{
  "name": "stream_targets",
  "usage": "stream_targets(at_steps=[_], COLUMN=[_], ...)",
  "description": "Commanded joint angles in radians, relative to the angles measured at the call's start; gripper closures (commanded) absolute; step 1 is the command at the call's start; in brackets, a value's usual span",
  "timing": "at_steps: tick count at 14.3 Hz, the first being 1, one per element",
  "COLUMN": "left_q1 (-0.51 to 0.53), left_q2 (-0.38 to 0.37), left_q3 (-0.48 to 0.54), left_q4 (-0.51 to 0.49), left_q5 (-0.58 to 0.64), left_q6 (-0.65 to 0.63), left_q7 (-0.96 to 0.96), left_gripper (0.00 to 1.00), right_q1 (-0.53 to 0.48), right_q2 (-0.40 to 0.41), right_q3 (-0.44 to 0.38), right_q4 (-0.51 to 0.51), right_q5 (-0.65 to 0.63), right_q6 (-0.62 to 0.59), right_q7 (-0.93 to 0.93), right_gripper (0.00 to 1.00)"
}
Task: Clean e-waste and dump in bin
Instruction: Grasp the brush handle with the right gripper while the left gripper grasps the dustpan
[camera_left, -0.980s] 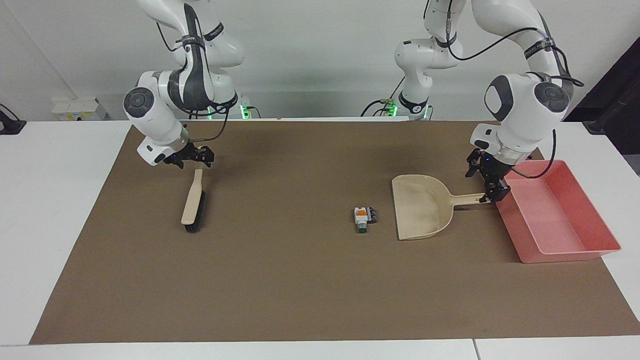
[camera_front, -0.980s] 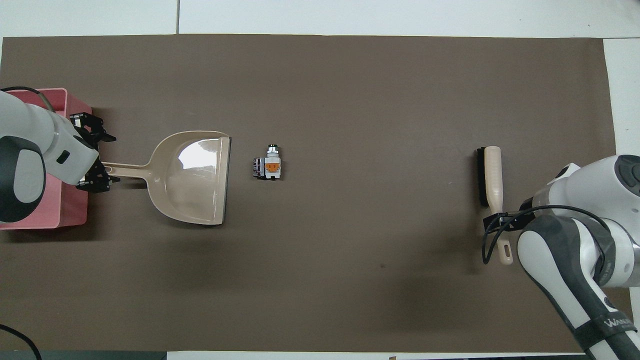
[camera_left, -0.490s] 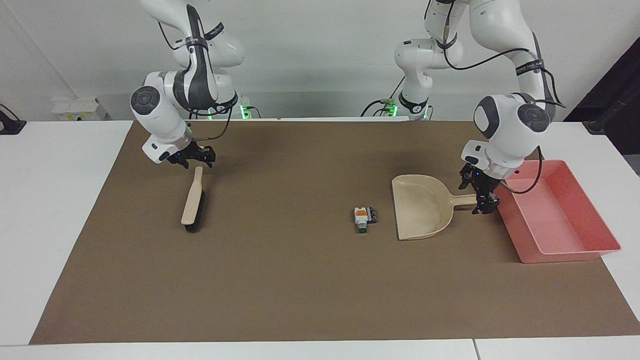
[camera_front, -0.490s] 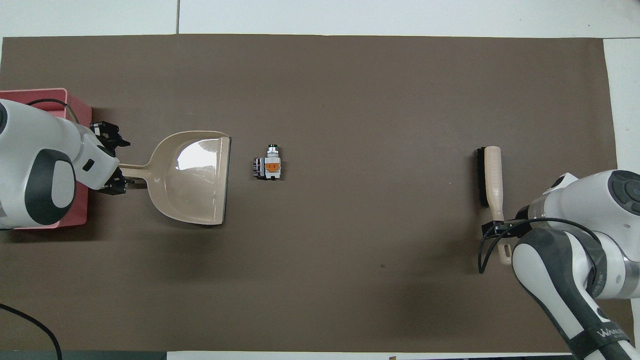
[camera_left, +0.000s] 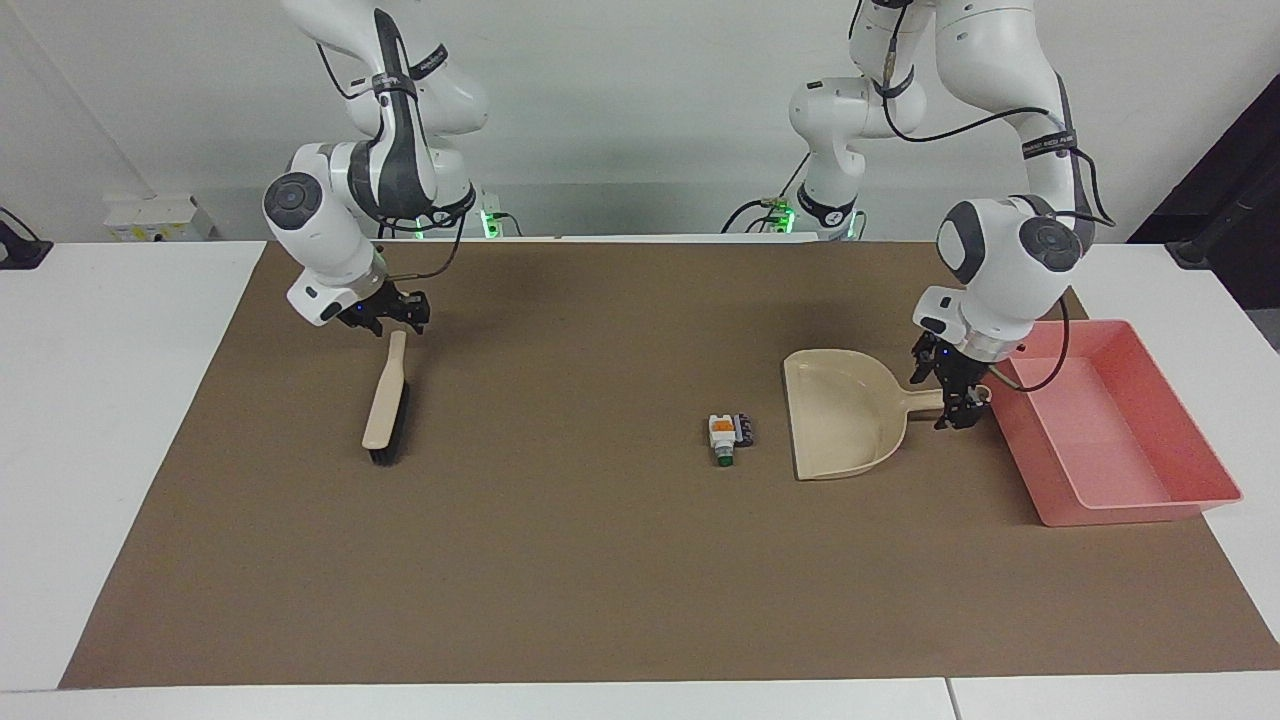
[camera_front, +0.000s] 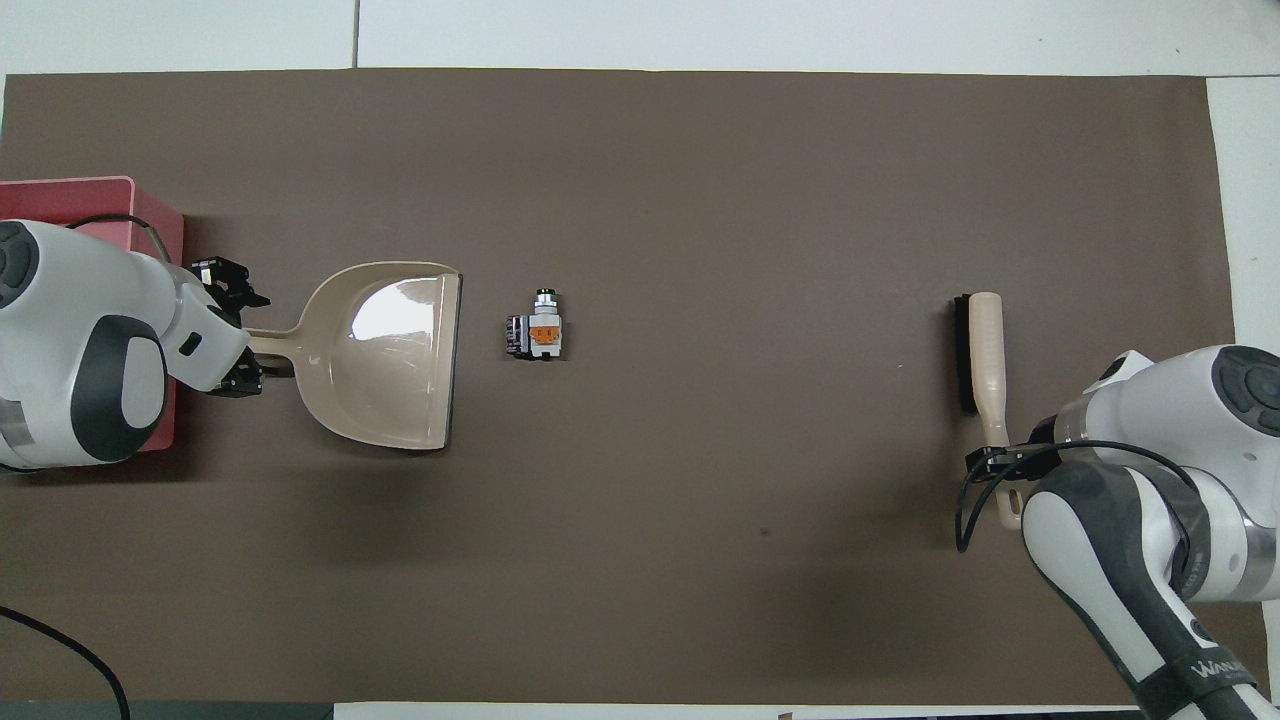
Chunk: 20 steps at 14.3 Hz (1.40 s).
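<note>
1. Since a second ago, the left tool (camera_left: 951, 392) has been brought in from the bin's edge along the dustpan handle, and it is now set astride that handle with its fingers spread to either side; no closing on it is seen yet.
2. Over the same second, the right tool (camera_left: 396, 312) has been drawn closer to the handle end of the brush (camera_left: 386, 405); its fingers are still apart but closing.
3. Both grasps are judged to be imminent, so sweeping has not begun.
4. The e-waste (camera_left: 728, 433) lies untouched on the brown mat (camera_left: 560, 560) of the desk, just beside the open mouth of the dustpan (camera_left: 845, 415), toward the right arm's end from it.
5. The bin (camera_left: 1120, 430) stands at the left arm's end, just beside the dustpan handle.
6. Nothing is seen between brush and e-waste; the bin's closeness to the left tool is judged a possible hindrance.
</note>
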Motion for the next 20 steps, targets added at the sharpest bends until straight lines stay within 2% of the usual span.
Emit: stream_targets(at_steps=[1,3,5,8,10,12,13,15,17,20], left_q1=[-0.012,-0.012,-0.018,-0.026,-0.026,-0.027,-0.027,-0.027,-0.033,-0.066], left_q2=[-0.01,-0.007,-0.005,-0.002,-0.002,-0.005,-0.008,-0.014,-0.011,-0.008], left_q3=[0.008,0.008,0.008,0.008,0.008,0.008,0.01,0.01,0.008,0.008], left_q4=[-0.028,-0.026,-0.023,-0.02,-0.017,-0.014,-0.005,0.037,0.081,0.089], left_q5=[0.004,0.004,0.004,0.004,0.004,0.004,0.004,0.018,0.088,0.196], left_q6=[0.027,0.027,0.03,0.024,0.017,0.009,-0.005,-0.066,-0.106,-0.112], left_q7=[0.01,0.007,0.006,0.007,0.009,0.009,0.01,0.007,0.007,0.01], left_gripper=[0.14,0.15,0.25,0.57,0.7,0.76,0.87,0.91,1.0,1.0], right_q1=[0.002,0.002,0.002,0.003,0.021,0.034,0.046,0.093,0.118,0.161], right_q2=[-0.032,-0.032,-0.032,-0.027,-0.018,0.014,0.034,0.072,0.098,0.124], right_q3=[0.0,0.0,0.0,0.0,0.0,0.001,0.003,0.005,0.005,0.008], right_q4=[-0.031,-0.031,-0.031,-0.019,0.016,0.099,0.151,0.261,0.318,0.386], right_q5=[0.01,0.01,0.01,0.008,0.008,0.008,0.008,0.008,0.008,0.01], right_q6=[0.024,0.024,0.024,0.022,0.004,-0.077,-0.13,-0.233,-0.255,-0.295], right_q7=[-0.022,-0.022,-0.019,-0.013,-0.012,-0.003,0.007,0.043,0.061,0.076], right_gripper=[0.45,0.54,0.78,0.99,1.0,1.0,1.0,1.0,1.0,1.0])
